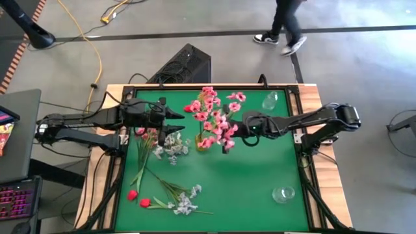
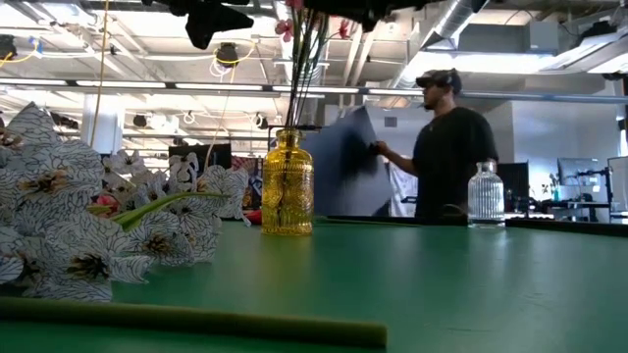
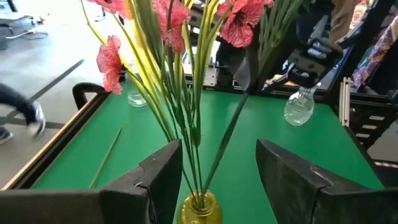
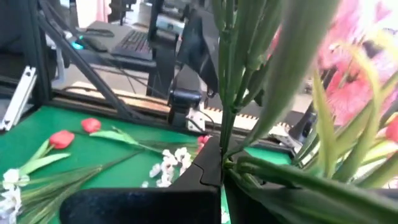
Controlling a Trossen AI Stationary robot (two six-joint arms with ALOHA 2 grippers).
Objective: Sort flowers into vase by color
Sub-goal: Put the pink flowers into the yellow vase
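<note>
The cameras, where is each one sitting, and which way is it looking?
High view: above the table, looking straight down; both arms show, the left gripper open beside the pink flowers.
Low view: at table-top height, looking across at the yellow vase; arm parts hang at the top.
Left wrist view: on the left arm, looking past its open fingers at the stems.
Right wrist view: on the right arm; its right gripper is shut on a stem.
The low and left wrist views share the yellow vase.
</note>
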